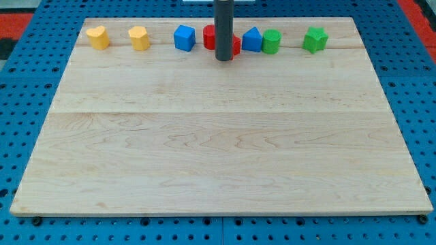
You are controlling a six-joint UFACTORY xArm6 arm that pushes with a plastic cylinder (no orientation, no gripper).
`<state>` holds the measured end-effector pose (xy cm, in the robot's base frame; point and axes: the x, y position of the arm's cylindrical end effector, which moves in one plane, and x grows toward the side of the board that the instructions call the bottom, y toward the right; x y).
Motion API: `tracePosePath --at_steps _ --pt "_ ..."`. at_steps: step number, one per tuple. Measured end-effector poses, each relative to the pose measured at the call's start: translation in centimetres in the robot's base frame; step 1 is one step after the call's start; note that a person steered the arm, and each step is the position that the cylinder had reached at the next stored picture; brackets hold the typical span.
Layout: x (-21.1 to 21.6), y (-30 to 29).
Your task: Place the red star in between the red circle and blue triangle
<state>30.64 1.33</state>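
The rod comes down from the view's top centre and my tip (224, 58) rests on the board just below the row of blocks. It hides most of the red star (236, 45), of which only a red sliver shows to the rod's right. The red circle (209, 37) peeks out on the rod's left. The blue triangle (252, 39) stands right of the star, close to it or touching. The star sits between the red circle and the blue triangle.
Along the board's top edge also stand a yellow heart-like block (98, 37), a yellow block (139, 38), a blue cube (184, 37), a green cylinder (271, 41) and a green star (315, 39). The wooden board (218, 150) lies on a blue pegboard.
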Motion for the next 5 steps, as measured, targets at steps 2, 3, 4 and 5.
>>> tracePosePath --at_steps 2,3,4,5 --pt "-2.7 0.2" --pt "-2.6 0.2" --pt "-0.6 0.2" --pt "3.4 1.8"
